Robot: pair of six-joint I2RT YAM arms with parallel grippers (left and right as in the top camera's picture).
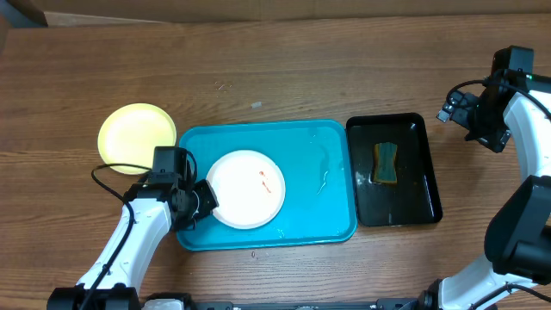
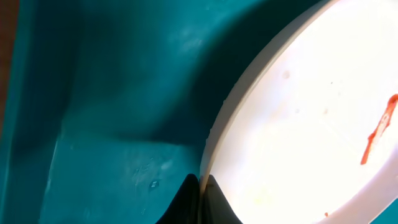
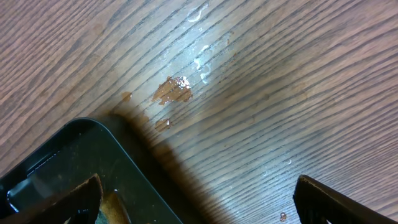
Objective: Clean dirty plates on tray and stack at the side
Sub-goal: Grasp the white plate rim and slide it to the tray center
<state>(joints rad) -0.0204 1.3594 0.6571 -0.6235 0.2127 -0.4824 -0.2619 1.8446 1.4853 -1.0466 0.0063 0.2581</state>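
A white plate (image 1: 246, 188) with a small orange smear lies in the turquoise tray (image 1: 318, 185), left of its middle. My left gripper (image 1: 205, 205) is shut on that plate's left rim; in the left wrist view the rim (image 2: 214, 143) runs between the two black fingertips (image 2: 200, 183) above the tray floor (image 2: 112, 124). A pale yellow plate (image 1: 136, 136) rests on the table left of the tray. A third plate is not in view. My right gripper (image 1: 482, 120) hangs open and empty over the table at the far right; its fingers (image 3: 199, 202) are spread wide.
A glossy black tray (image 1: 422, 194) right of the turquoise tray holds a yellow-and-green sponge (image 1: 386, 164); its corner (image 3: 74, 162) shows in the right wrist view. An orange-brown smear (image 3: 173, 91) and water drops lie on the wood beside it.
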